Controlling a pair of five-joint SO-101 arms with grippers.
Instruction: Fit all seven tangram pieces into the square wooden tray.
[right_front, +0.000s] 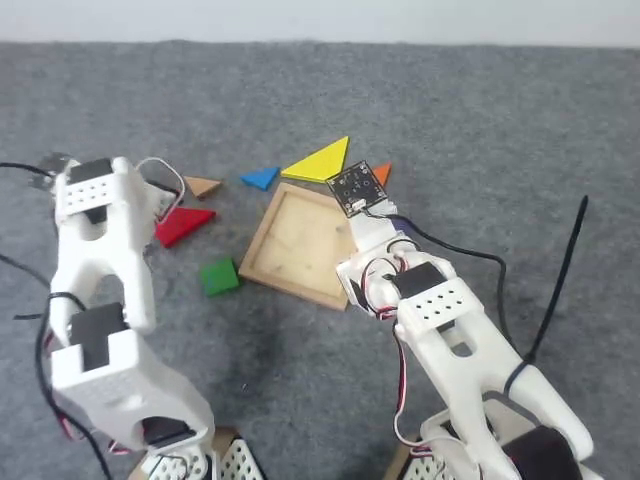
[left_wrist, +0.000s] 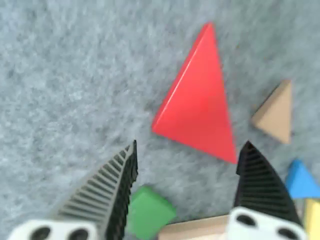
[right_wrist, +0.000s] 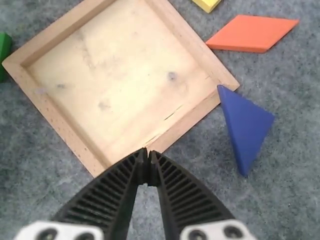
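The square wooden tray (right_front: 270, 262) lies mid-table with a bare floor (right_wrist: 120, 75). My left gripper (left_wrist: 190, 145) hangs open just above the red triangle (left_wrist: 197, 100), one finger on each side of its near corner. My right gripper (right_wrist: 147, 152) is shut on nothing, with its tips over the tray's rim. A dark blue triangle (right_wrist: 245, 125) and an orange parallelogram (right_wrist: 250, 32) lie just outside that rim. Around the tray lie the red triangle (right_front: 183, 225), a tan triangle (right_front: 203, 185), a light blue triangle (right_front: 260, 178), a yellow triangle (right_front: 320, 162) and a green square (right_front: 219, 277).
Grey carpet covers the table. Black cables (right_front: 560, 270) trail to the right of the right arm and at the left edge (right_front: 20, 170). Open carpet stretches beyond the pieces toward the back.
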